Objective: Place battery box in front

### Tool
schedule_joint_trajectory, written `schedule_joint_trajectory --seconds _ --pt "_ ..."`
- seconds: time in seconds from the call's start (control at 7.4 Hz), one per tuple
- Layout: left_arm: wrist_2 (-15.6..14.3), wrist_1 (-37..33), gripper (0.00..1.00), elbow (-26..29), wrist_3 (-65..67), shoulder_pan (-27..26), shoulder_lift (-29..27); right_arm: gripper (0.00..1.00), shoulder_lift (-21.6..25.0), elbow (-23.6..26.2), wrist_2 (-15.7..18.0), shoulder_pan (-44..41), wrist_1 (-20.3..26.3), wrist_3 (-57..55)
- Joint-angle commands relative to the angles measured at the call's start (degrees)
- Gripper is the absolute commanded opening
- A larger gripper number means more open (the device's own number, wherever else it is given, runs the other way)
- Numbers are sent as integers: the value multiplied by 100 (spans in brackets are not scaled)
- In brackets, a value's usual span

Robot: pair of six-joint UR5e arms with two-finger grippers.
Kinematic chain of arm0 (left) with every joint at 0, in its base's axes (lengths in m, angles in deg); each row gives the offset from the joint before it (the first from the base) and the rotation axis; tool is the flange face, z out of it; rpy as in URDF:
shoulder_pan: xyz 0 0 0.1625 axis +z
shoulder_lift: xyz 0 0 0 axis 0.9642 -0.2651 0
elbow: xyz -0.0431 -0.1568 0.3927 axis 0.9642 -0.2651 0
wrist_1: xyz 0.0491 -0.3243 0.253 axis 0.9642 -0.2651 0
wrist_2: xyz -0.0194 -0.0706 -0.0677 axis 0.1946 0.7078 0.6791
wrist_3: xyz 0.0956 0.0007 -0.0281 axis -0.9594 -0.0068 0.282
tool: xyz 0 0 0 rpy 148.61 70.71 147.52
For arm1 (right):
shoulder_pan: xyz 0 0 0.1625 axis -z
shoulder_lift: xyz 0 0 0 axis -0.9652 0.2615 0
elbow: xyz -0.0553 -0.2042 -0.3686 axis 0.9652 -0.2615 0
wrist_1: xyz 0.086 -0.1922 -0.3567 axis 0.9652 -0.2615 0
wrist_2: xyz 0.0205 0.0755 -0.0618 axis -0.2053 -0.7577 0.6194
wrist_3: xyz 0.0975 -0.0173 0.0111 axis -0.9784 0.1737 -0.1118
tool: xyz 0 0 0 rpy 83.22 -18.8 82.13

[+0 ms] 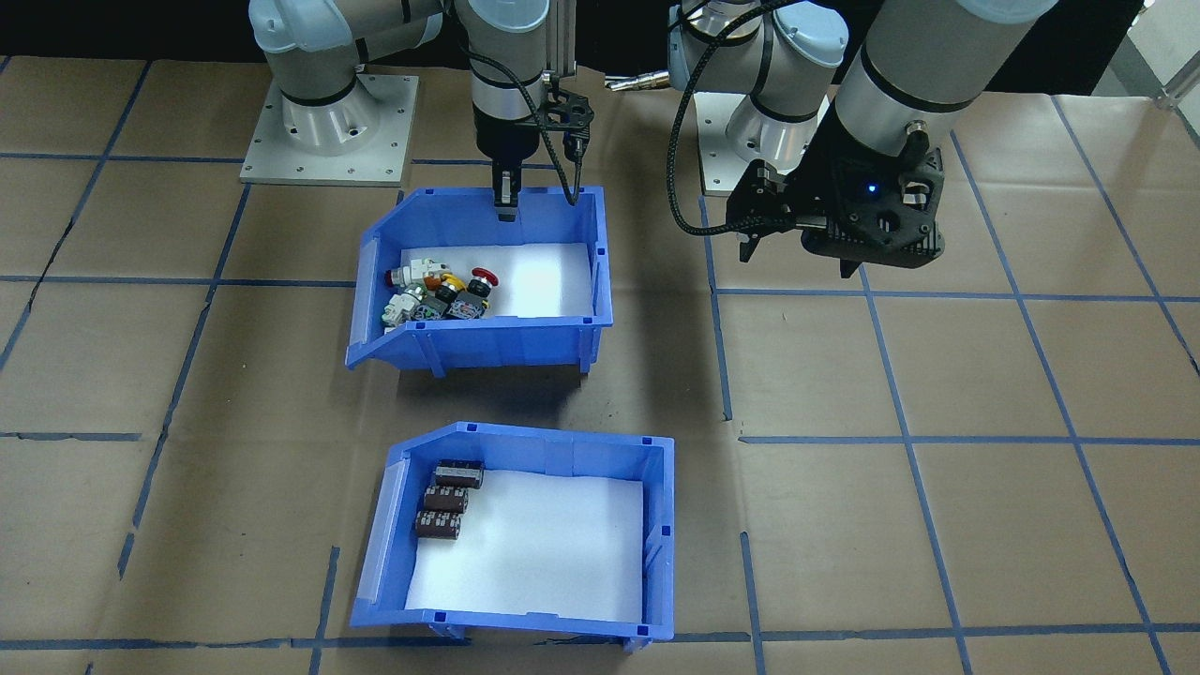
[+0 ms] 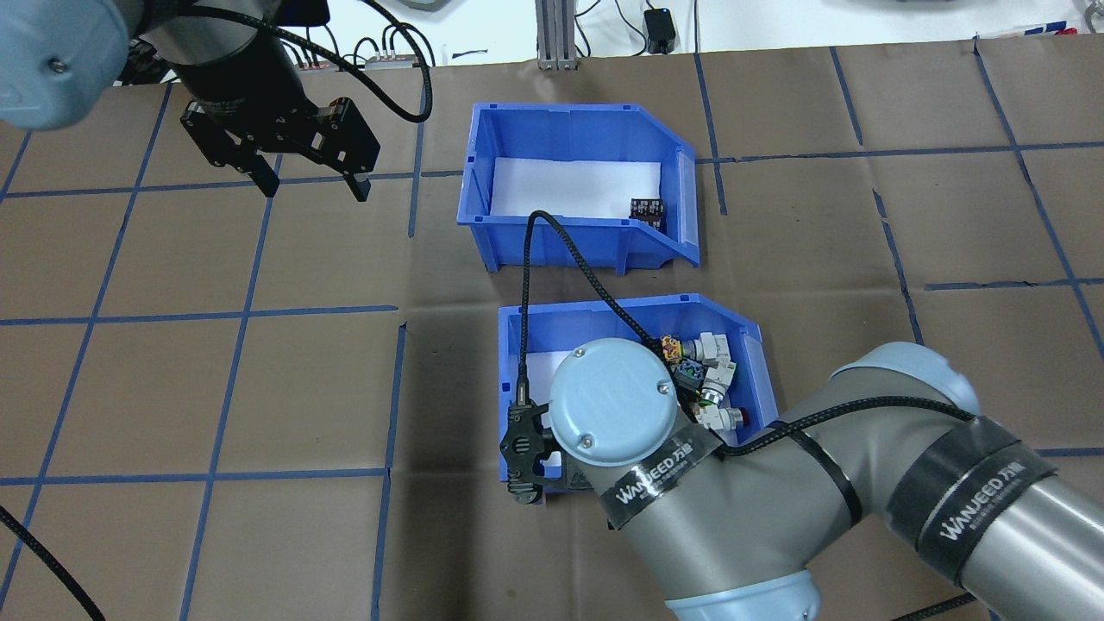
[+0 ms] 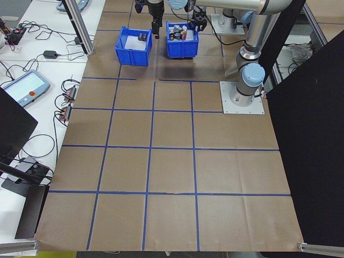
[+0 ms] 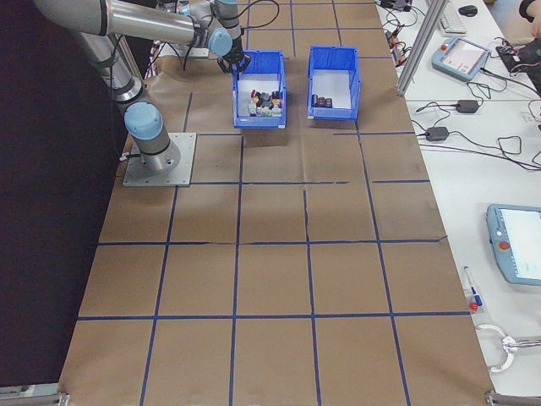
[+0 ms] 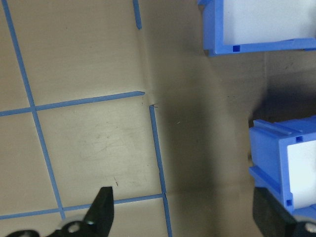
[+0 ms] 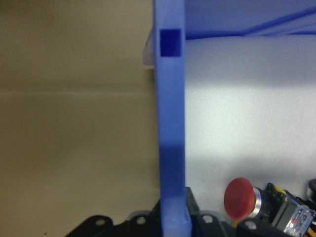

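The battery box point(image 1: 562, 452) is a blue bin with three dark brown cells point(image 1: 448, 499) on white foam. It stands on the table on the side away from the robot, and shows from above as the far bin point(image 2: 552, 241). Nothing touches it. My right gripper point(image 1: 506, 206) is shut on the rear wall of the other blue bin point(image 1: 487, 342), which holds the push-button switches point(image 1: 441, 291). In the right wrist view that wall point(image 6: 172, 123) runs up between the fingers. My left gripper point(image 2: 316, 188) hangs open and empty above the table, well to the side of both bins.
The two bins stand one behind the other with a narrow strip of table between them point(image 5: 232, 94). Brown paper with blue tape lines point(image 2: 250, 315) covers the table. The arm bases point(image 1: 328, 131) are bolted behind the switch bin. Cables and pendants lie on the side benches point(image 4: 461, 55).
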Motion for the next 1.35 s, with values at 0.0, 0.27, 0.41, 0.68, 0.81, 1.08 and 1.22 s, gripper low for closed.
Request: schedule_joint_trajectory --seconds 0.0,0.27,0.41,0.68,0.81,1.08,1.22 --pt "-266 22 99 -143 -5 1 153 0 -66 -4 -1 -153 -34 -155" --pt "-258 22 99 -309 29 1 338 51 -197 31 -10 -153 -25 -242" --pt "-231 22 99 -415 39 -8 469 100 -224 22 -28 -144 -16 -347" --pt "-214 318 99 -704 100 -8 645 100 -137 -48 16 -144 19 -348" --pt "-205 538 99 -758 109 -17 646 100 38 -144 -1 -188 80 -339" --pt "-205 549 99 -750 118 -17 611 100 433 -302 -1 -145 490 -330" --pt "-205 549 99 -654 135 -17 541 100 565 -486 7 56 815 -304"
